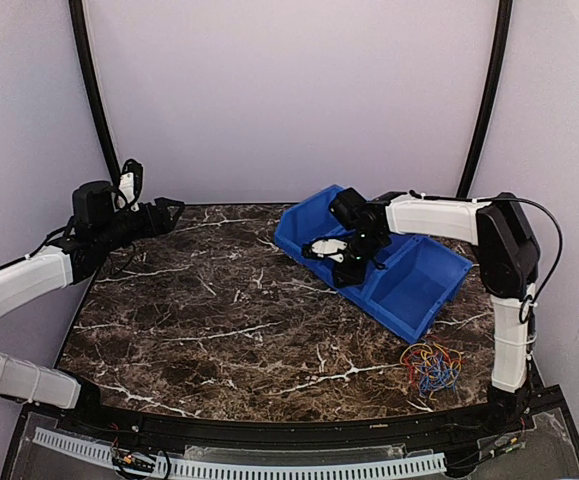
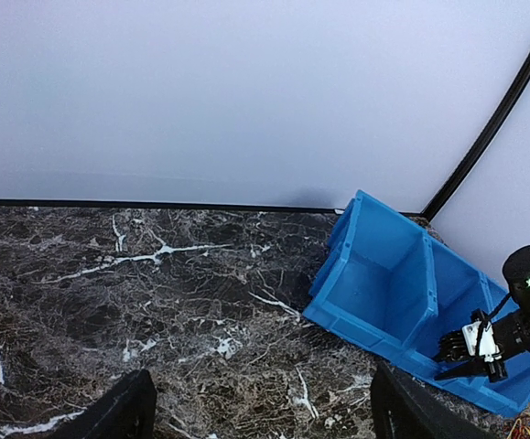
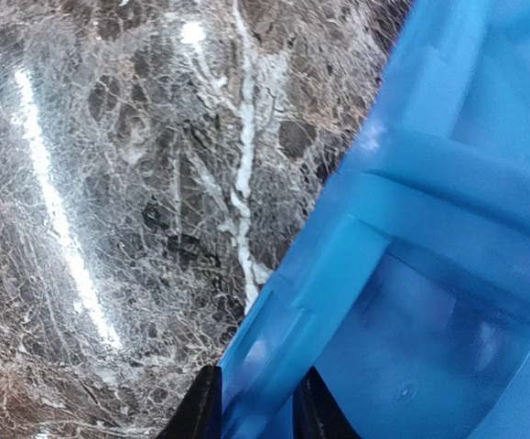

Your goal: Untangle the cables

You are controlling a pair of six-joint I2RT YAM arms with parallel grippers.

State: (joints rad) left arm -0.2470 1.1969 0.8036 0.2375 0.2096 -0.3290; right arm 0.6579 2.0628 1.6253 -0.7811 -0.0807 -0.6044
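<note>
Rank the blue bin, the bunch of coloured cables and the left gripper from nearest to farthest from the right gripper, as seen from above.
Measured from the right gripper:
1. The blue bin, at the back right: its wall sits between that gripper's fingers.
2. The cables, lying at the near right.
3. The left gripper, far over on the left side.

The surface [image 1: 219, 330] is patterned as dark brown marble, veined in white. The bin [image 1: 424, 290] is coloured bright blue. The cables [image 1: 431, 366] are seen in yellow, blue and red.
</note>
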